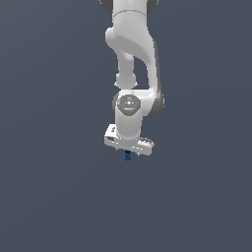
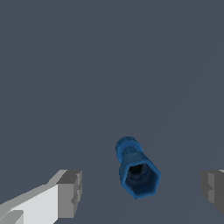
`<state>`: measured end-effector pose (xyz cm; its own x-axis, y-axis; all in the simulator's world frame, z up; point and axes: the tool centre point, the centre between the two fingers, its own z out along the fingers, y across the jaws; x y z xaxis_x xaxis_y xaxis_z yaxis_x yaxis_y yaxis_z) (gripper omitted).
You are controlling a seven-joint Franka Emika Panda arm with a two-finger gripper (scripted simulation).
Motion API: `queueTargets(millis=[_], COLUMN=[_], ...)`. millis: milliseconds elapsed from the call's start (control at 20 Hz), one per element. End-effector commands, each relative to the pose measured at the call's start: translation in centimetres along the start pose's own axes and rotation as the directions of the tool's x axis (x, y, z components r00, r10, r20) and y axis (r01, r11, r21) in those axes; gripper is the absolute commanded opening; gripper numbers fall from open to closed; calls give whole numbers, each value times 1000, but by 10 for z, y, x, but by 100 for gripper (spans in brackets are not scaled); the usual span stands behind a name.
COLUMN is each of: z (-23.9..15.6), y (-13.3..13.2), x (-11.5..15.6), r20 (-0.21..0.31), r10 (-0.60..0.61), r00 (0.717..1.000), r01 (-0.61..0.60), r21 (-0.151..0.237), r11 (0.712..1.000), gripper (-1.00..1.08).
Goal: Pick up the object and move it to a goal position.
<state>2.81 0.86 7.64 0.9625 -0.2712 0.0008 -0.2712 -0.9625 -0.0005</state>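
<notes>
The object (image 1: 128,156) is a tiny blue upright thing just under the white gripper (image 1: 128,150) in the exterior view. In the wrist view the object (image 2: 138,173) is seen from above: a blue hexagonal end with a dark hollow and a narrower rounded part behind it. The gripper (image 2: 141,192) is open. Its grey fingertips (image 2: 70,193) stand wide apart on either side of the object, without touching it. The object lies roughly midway between them.
The white arm (image 1: 132,59) comes down from the top of the exterior view. A plain dark grey surface (image 1: 59,197) fills the rest of both views. No goal marker shows.
</notes>
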Motion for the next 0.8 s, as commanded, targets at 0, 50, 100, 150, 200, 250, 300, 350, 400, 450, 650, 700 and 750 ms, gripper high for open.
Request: queueTargets(millis=[0, 50, 100, 150, 200, 250, 300, 350, 400, 450, 650, 700, 750], z=[14, 19, 24, 27, 30, 32, 33, 34, 34, 34, 34, 34, 34], y=[0, 0, 0, 1, 0, 0, 0, 0, 0, 0, 0, 0, 0], x=[-1, -1, -1, -1, -1, -1, 0, 0, 0, 0, 0, 0, 0], r20=[1, 1, 1, 1, 1, 1, 1, 1, 1, 1, 1, 1, 1], r10=[1, 2, 2, 3, 3, 3, 3, 3, 3, 3, 3, 3, 3], r00=[1000, 1000, 1000, 1000, 1000, 1000, 1000, 1000, 1000, 1000, 1000, 1000, 1000], r01=[-1, -2, -2, -3, -3, -3, -3, -3, -3, -3, -3, -3, -3], r21=[-1, -1, -1, -1, -1, -1, -1, -1, -1, -1, -1, -1, -1], r11=[1000, 1000, 1000, 1000, 1000, 1000, 1000, 1000, 1000, 1000, 1000, 1000, 1000], gripper=[100, 100, 100, 100, 100, 100, 100, 100, 100, -100, -100, -100, -100])
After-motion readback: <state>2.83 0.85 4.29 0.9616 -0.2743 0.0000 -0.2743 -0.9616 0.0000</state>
